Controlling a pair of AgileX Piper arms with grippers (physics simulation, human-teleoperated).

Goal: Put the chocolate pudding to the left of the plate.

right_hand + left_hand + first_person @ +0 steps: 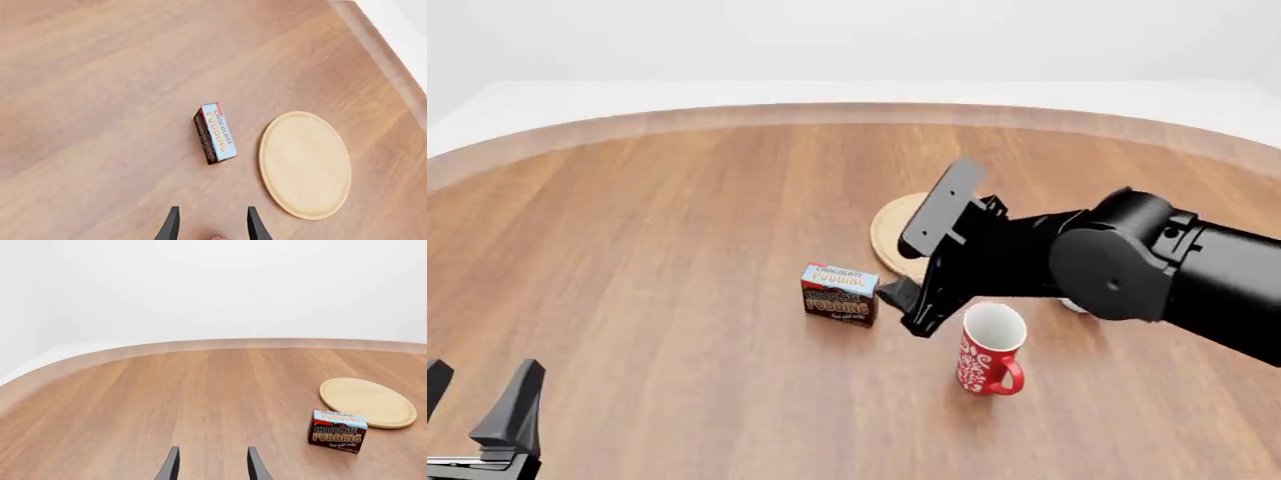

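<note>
The chocolate pudding (838,293) is a small dark-brown carton with a light-blue top band. It stands on the wooden table just left of and slightly nearer than the plate (894,232), a flat light-wood disc partly hidden by my right arm. My right gripper (904,311) is open and empty, hovering above the table just right of the carton. The right wrist view shows the pudding (215,132) and plate (305,164) beyond the right gripper (213,209). My left gripper (474,395) is open and empty at the near left, far from both. The left wrist view shows the pudding (337,431) and plate (367,402).
A red patterned mug (988,350) stands upright just right of my right gripper, under the arm. A small white thing (1072,305) shows beneath the right arm. The table's curved far edge (854,112) runs across the back.
</note>
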